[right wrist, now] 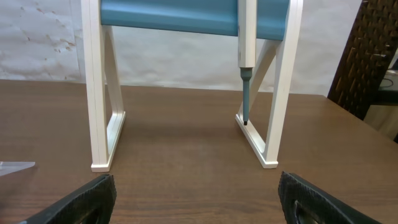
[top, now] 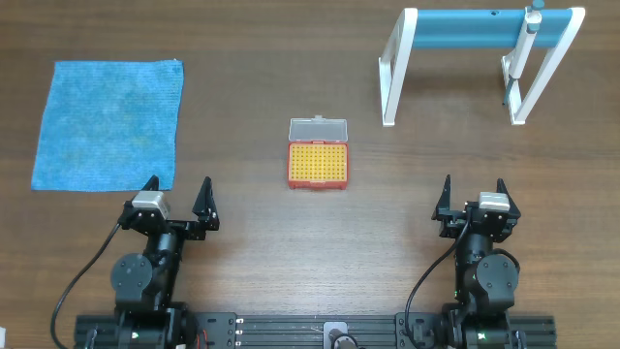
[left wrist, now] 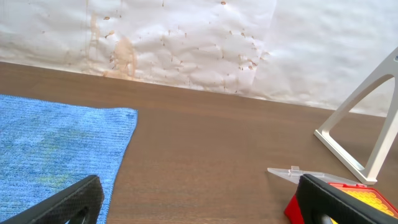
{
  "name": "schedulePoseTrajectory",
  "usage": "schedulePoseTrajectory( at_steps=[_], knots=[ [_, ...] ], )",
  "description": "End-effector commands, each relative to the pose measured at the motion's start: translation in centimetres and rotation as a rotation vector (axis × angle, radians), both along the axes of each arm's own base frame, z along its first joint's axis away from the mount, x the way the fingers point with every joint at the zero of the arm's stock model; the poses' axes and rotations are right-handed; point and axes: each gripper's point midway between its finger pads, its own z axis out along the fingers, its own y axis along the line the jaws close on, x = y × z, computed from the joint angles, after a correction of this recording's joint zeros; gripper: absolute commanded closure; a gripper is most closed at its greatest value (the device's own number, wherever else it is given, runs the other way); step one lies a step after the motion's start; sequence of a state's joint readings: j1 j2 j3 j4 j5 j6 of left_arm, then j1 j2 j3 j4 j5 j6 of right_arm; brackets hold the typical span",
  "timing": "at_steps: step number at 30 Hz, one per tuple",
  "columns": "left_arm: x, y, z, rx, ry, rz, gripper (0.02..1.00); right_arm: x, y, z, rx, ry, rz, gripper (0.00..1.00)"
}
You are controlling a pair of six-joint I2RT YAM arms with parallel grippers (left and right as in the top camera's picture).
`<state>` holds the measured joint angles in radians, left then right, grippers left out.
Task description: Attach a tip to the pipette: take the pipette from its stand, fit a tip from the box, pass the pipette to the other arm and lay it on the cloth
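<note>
Left end effector and right end effector — both wide open, empty — sit near their bases. Pipette hangs on the stand; box mid worktop, cloth left.

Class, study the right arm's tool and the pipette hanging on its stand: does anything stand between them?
Nothing visible does. The right tool, open, faces the stand across bare table, with the pipette hanging at the stand's right end. The tip box lies to the left, off that path.
</note>
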<state>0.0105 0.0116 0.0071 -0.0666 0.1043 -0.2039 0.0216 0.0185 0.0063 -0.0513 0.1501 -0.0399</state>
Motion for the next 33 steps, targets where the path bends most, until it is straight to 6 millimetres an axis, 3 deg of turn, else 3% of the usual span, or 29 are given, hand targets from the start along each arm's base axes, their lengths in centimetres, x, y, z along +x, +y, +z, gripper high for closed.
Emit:
schedulePoseTrajectory(
  at_steps=[1,23,28,31,33],
  knots=[
    [0.0,0.3,-0.1,-0.004,0.002,0.019,0.023,0.0,0.1,0.0,-0.003,-0.001,0.007,0.141],
    [0.0,0.3,-0.1,-0.004,0.002,0.019,0.023,0.0,0.0,0.0,-0.003,-0.005,-0.001,0.139],
    [0.0,0.3,-0.1,-0.004,0.002,0.019,0.02,0.9,-0.4,2.6,-0.003,-0.006,-0.024,0.141],
    [0.0,0.3,-0.1,-0.004,0.002,0.019,0.023,2.8,-0.6,5.3,-0.009,0.104,-0.037,0.141],
    [0.0,0.3,-0.1,-0.004,0.002,0.019,0.02,4.5,-2.0,7.3,-0.028,0.211,-0.119,0.141]
  ],
)
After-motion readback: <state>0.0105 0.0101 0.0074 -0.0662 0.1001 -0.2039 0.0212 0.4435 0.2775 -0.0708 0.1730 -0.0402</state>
